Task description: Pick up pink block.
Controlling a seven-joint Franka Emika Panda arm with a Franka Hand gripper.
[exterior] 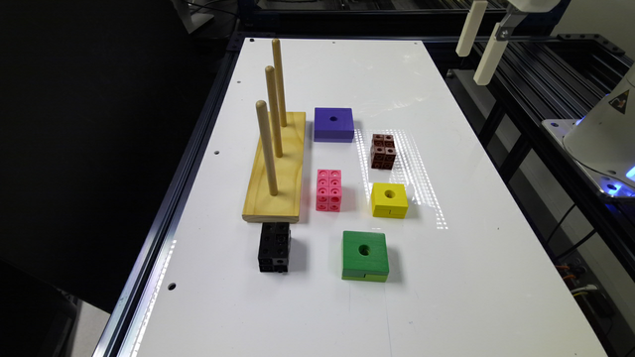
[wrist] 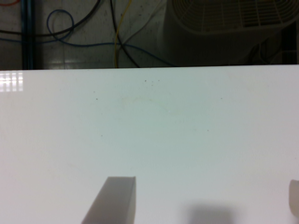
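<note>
The pink block stands on the white table near its middle, beside the wooden peg board's near end. It is a bright pink stack of small cubes with round holes. My gripper hangs high above the table's far corner on the exterior view's right, far from the pink block. In the wrist view the gripper is open, its two pale fingertips wide apart over bare table with nothing between them.
A yellow wooden base with three upright pegs lies left of the pink block. Around it sit a purple block, a brown cube block, a yellow block, a green block and a black cube block.
</note>
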